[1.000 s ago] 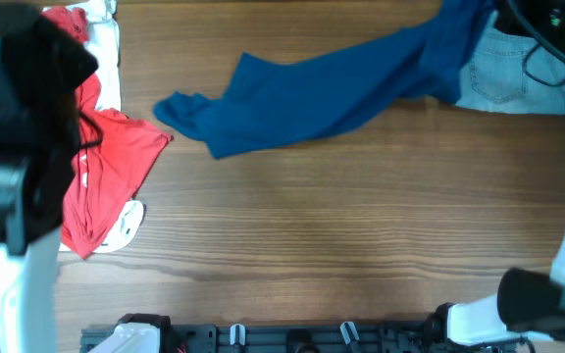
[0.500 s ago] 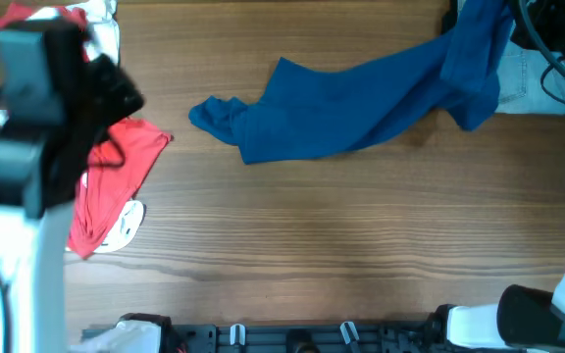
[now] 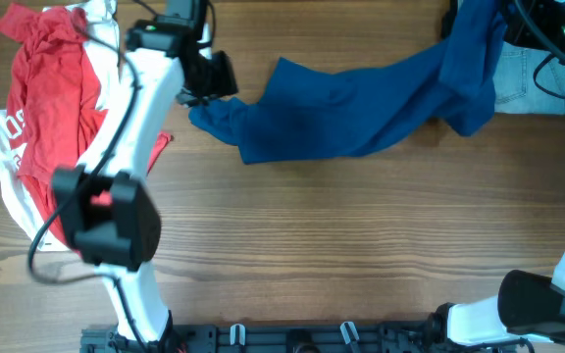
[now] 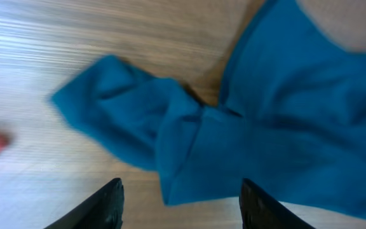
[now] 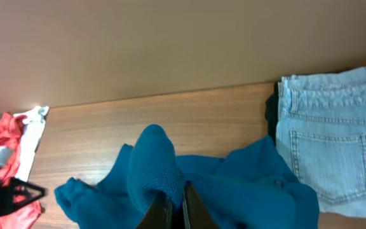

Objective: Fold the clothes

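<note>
A blue garment [image 3: 361,103] lies stretched across the far side of the table, its bunched sleeve end [image 3: 214,116] at the left. My right gripper [image 5: 171,208] is shut on a fold of this blue garment [image 5: 151,168] and holds its right end raised at the back right [image 3: 474,29]. My left gripper [image 3: 219,75] hovers just above the sleeve end. Its jaws stand open with nothing between them, and in the left wrist view [image 4: 183,207] the blue cloth [image 4: 170,133] lies just beyond the fingertips [image 4: 110,202].
A heap of red clothing [image 3: 47,88] over a white garment [image 3: 3,157] lies at the far left. Folded light-blue jeans [image 3: 528,83] sit at the back right, partly under the raised blue cloth; the right wrist view shows them too [image 5: 329,133].
The left arm swung from the left edge over to the blue sleeve end and its gripper opened. The blue garment was pulled a little to the right. The red heap is now uncovered.
</note>
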